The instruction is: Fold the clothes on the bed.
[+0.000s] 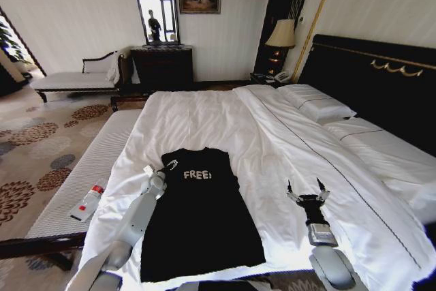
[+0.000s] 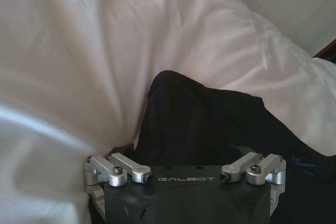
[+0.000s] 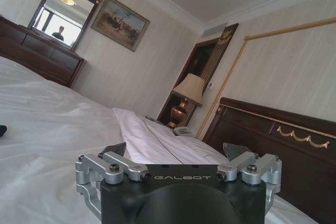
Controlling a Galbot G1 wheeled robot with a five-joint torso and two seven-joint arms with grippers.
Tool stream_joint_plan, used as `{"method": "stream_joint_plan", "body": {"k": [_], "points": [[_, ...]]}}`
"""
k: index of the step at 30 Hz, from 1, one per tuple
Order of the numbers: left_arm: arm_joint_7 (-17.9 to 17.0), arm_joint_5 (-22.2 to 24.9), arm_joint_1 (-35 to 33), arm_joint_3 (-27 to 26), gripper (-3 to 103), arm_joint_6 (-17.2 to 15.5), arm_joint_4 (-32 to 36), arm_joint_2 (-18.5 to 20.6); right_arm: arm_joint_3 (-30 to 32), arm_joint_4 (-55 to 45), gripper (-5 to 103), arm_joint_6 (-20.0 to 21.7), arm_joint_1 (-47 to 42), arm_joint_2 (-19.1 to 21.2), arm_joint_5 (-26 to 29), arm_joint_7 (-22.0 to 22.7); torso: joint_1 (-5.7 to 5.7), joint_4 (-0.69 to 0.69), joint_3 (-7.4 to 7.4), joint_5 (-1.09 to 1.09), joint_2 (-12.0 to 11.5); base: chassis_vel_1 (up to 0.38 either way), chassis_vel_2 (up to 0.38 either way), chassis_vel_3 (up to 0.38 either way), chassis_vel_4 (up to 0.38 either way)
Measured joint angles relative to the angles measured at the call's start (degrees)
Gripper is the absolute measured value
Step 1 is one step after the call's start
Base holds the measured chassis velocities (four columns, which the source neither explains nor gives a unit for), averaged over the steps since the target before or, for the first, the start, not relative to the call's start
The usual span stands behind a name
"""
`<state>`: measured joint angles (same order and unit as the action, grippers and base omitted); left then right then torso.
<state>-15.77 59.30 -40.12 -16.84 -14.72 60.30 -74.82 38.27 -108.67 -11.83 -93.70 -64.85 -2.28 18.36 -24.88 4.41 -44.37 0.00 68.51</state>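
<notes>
The clothes are one black T-shirt (image 1: 201, 223) with white "FREE!" lettering. It lies flat on the white bed (image 1: 204, 117), collar toward the far side, forming a narrow upright rectangle. My left gripper (image 1: 159, 167) is open at the shirt's left shoulder, just over its edge. In the left wrist view the same gripper (image 2: 181, 150) hovers over a raised fold of the black fabric (image 2: 199, 114). My right gripper (image 1: 304, 187) stands open over bare duvet to the right of the shirt, clear of it. In the right wrist view that gripper (image 3: 176, 150) holds nothing.
A pale striped bench (image 1: 82, 168) runs along the bed's left side, with a red-and-white bottle (image 1: 87, 202) on it. Pillows (image 1: 317, 103) and a dark headboard (image 1: 381, 80) are at the right. A lamp (image 1: 281, 35), a dresser (image 1: 162, 66) and a chaise longue (image 1: 75, 80) stand by the far wall.
</notes>
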Motion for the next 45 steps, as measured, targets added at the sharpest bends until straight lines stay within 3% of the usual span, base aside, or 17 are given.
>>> {"method": "stream_joint_plan", "body": {"k": [7,16,21,30,34,45], "points": [[-0.4,3.0,-3.8,-1.4,100,-0.3,4.4,4.1,-1.1,0.9,100,-0.1,1.1,-0.5,-0.2,-0.2,0.01,-0.09,-0.01,-0.01,0.0,0.000,0.000,0.000,0.000],[1.6,1.7,-2.7,-0.2,100,-0.2,3.2,2.2,-0.1,-0.3,100,0.7,0.9,0.5,0.8,-0.2,0.00,-0.15,-0.03,0.00,0.0,0.000,0.000,0.000,0.000],[1.3,2.8,-2.3,1.9,100,-0.8,6.0,2.3,0.7,-0.5,100,0.4,0.4,0.5,0.8,-0.2,0.00,-0.03,-0.03,-0.02,0.0,0.000,0.000,0.000,0.000],[1.3,3.0,-5.5,0.0,100,-0.8,8.1,4.7,1.0,-0.7,100,0.2,0.3,0.6,0.8,-0.2,-0.01,-0.07,-0.02,-0.02,0.0,0.000,0.000,0.000,0.000],[2.8,2.6,-8.6,-1.7,100,0.3,9.4,6.0,1.0,-0.6,100,0.1,0.2,0.8,0.7,-0.2,0.00,-0.06,-0.01,0.00,0.0,0.000,0.000,0.000,0.000],[5.5,2.0,-9.9,-3.0,100,1.7,8.6,5.3,2.1,-1.6,100,0.2,-0.7,2.2,0.8,-0.2,0.00,-0.07,0.00,0.01,0.0,0.000,0.000,0.000,0.000]]}}
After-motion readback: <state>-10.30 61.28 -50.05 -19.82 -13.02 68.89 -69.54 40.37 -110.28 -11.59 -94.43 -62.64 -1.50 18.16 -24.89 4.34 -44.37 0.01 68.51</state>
